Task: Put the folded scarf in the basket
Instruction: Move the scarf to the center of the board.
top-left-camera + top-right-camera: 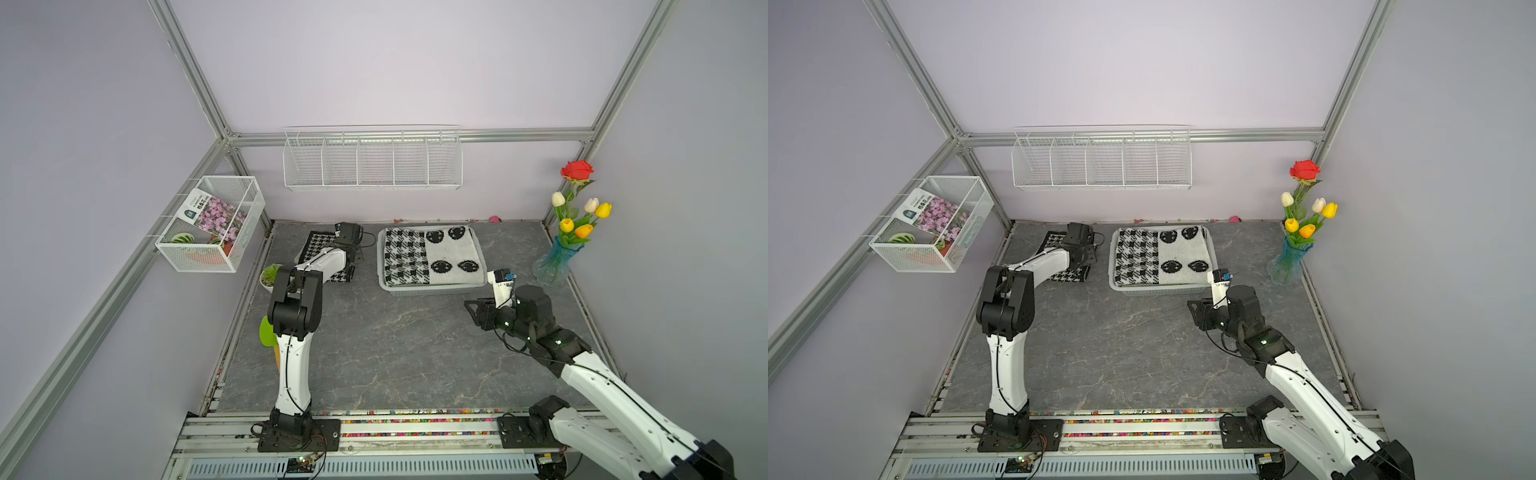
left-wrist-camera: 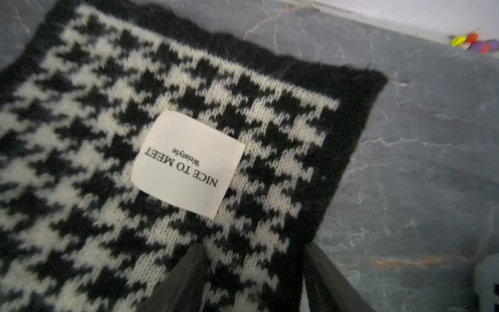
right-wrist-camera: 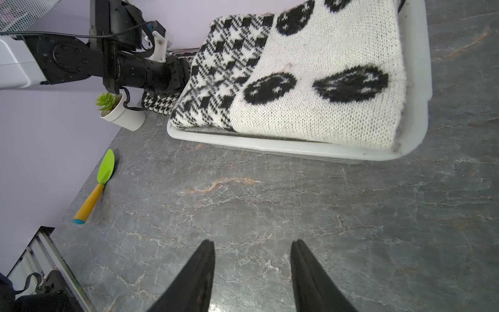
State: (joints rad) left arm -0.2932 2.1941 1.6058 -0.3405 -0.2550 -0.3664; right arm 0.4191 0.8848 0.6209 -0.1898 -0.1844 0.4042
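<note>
The scene is lit evenly and softly from above, faint shadows being cast close under the basket, whose rim is bent by wide-angle distortion in the right wrist view, while the houndstooth scarf is slightly smeared by blur in the left wrist view.

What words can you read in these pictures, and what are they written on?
"NICE TO MEET": big black letters on the white label on the houndstooth scarf.
"Weistyle": smaller letters on the same label, as far as they can be made out.
Packet with the flower picture in the wire-mesh box: it has print at its top, too small and blurred to read.
</note>
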